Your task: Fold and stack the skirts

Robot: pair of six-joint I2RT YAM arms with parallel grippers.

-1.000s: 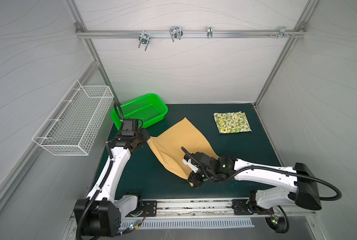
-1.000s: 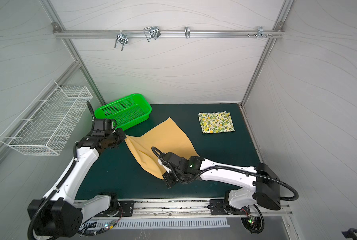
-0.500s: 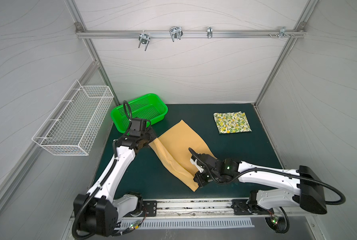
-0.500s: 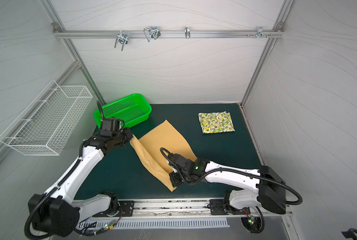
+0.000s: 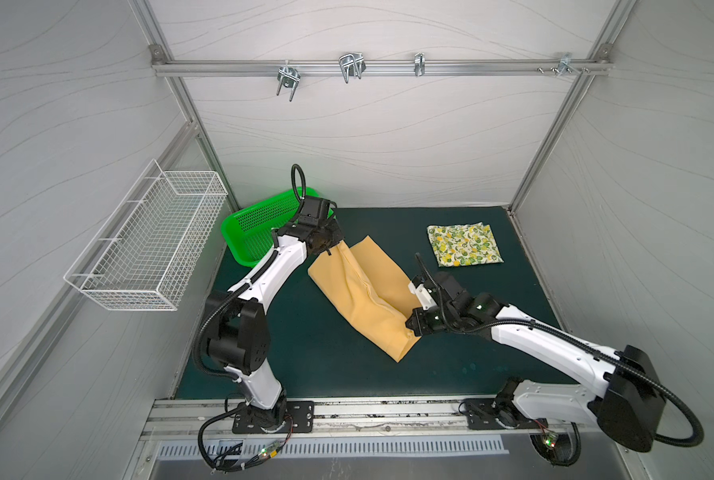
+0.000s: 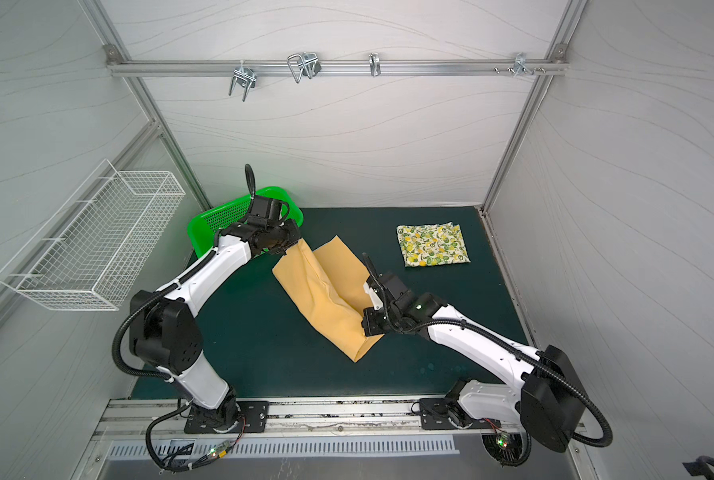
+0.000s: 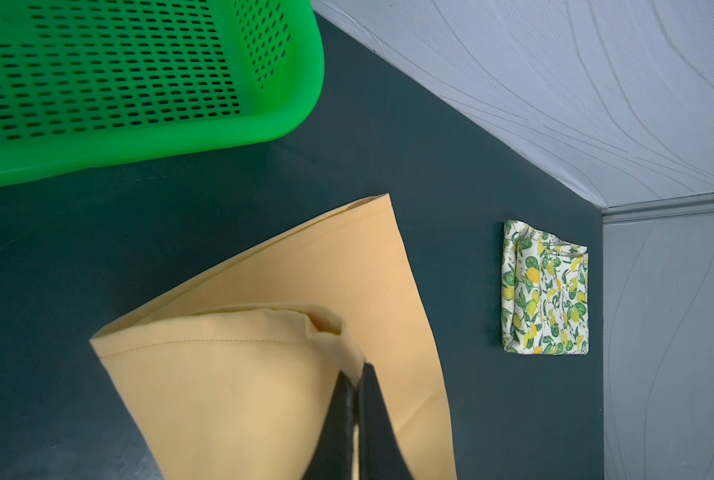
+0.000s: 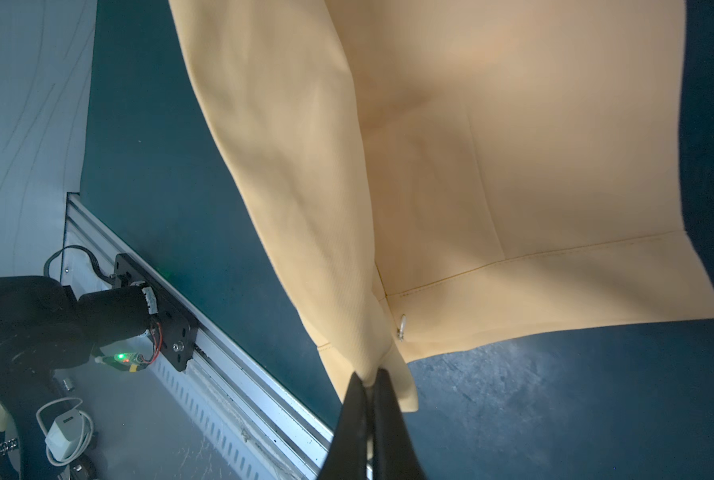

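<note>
The left gripper (image 7: pixel 357 374) is clenching its two black fingers (image 7: pixel 374 419) on the hemmed edge of the plain mustard-yellow cloth skirt (image 7: pixel 243 395), with the fabric bunching into a small fold right at the tips. The right gripper (image 8: pixel 372 380) is likewise squeezing its black fingers (image 8: pixel 392 415) tight on the opposite, stitched end of that skirt (image 8: pixel 513 145), just beside a small silver metal tab (image 8: pixel 401 328) that is hanging from the seam.

In both top views the left gripper (image 5: pixel 330 249) is holding its end up near the back of the table and the right gripper (image 6: pixel 368 328) is holding its end nearer the front, so one long side of the mustard skirt (image 5: pixel 363 299) (image 6: pixel 326 295) is sagging between them. The rest is lying on the dark green table mat (image 5: pixel 326 365), running diagonally.

The folded cream cloth skirt with yellow lemons and green leaves (image 5: pixel 463 245) (image 6: pixel 432 244) (image 7: pixel 544 291) is lying flat as a neat rectangle in the far right corner of the mat, well apart from the mustard one.

The perforated bright green plastic basket (image 5: pixel 260 220) (image 7: pixel 289 124) is sitting in the far left corner, just behind the left arm's wrist. A white wire basket (image 5: pixel 147 245) is hanging on the left wall.
</note>
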